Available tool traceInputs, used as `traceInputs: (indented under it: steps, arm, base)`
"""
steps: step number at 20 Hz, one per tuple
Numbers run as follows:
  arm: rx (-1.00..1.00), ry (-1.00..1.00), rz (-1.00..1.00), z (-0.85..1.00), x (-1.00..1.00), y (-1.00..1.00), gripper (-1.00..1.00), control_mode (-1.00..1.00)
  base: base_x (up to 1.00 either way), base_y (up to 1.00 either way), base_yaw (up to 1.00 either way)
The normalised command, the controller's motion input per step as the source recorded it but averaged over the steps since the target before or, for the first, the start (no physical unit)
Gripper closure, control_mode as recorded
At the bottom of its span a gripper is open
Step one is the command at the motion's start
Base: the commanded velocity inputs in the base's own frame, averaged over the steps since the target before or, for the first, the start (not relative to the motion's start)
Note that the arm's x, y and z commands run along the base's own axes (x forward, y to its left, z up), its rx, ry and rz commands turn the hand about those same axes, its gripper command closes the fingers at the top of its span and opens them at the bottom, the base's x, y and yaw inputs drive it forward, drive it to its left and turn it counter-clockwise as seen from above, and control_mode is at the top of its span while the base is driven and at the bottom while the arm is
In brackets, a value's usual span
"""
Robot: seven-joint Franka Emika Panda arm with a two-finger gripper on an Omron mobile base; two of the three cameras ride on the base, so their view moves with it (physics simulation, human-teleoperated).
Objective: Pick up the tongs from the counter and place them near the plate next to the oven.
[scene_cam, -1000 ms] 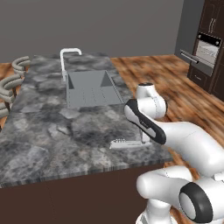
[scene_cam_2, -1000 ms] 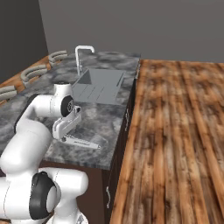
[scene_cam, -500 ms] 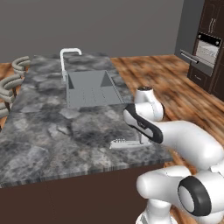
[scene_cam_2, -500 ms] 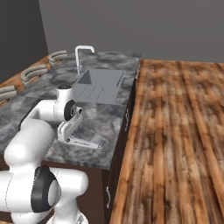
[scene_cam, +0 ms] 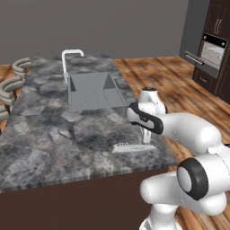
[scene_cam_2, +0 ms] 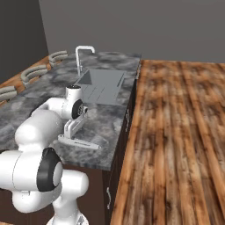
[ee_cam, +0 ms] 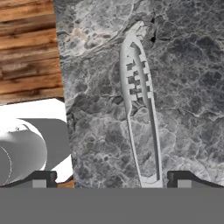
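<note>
The tongs (scene_cam: pixel 134 147) lie flat on the dark marbled counter (scene_cam: pixel 54 134) near its front right edge, slim and silvery-white with scalloped tips. My gripper (scene_cam: pixel 146 140) hangs just above their right end, pointing down. In the hand view the tongs (ee_cam: pixel 140 118) run away from the hand, and their near end lies between the two fingertips (ee_cam: pixel 179 177), closer to the right one. The gripper (ee_cam: pixel 111 179) is open and holds nothing. From the right side, the tongs (scene_cam_2: pixel 81 143) lie below the gripper (scene_cam_2: pixel 67 134). The oven (scene_cam: pixel 210 50) stands far right across the floor. The plate is out of view.
A grey sink (scene_cam: pixel 94 92) with a white faucet (scene_cam: pixel 72 58) is set in the counter behind the tongs. Curved stool backs (scene_cam: pixel 11 85) line the counter's far left side. The counter edge drops to the wooden floor (scene_cam_2: pixel 176 132) just right of the tongs.
The hand has come down a little closer over the tongs' end. The tongs have stayed where they were and the jaws stay open.
</note>
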Motion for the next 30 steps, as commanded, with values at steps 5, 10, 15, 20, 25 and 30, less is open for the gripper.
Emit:
traceInputs:
  steps: [5, 10, 15, 20, 25, 30]
  arm:
    - [0.04, 0.00, 0.00, -0.26, 0.00, 0.00, -1.00, -1.00]
    - [0.03, 0.00, 0.00, -0.25, 0.20, 0.00, -1.00, -1.00]
    - [0.02, 0.00, 0.00, -0.22, 0.29, 0.00, -1.00, -1.00]
    - [0.02, 0.00, 0.01, -0.14, 0.12, -0.03, -1.00, -1.00]
    - [0.02, 0.00, 0.01, -0.11, 0.00, -0.01, -1.00, -1.00]
    - [0.02, 0.00, 0.03, -0.14, -0.09, 0.00, -1.00, -1.00]
  base:
    - [0.00, 0.00, 0.00]
    - [0.00, 0.00, 0.00]
    - [0.00, 0.00, 0.00]
    - [0.00, 0.00, 0.00]
    - [0.00, 0.00, 0.00]
    - [0.00, 0.00, 0.00]
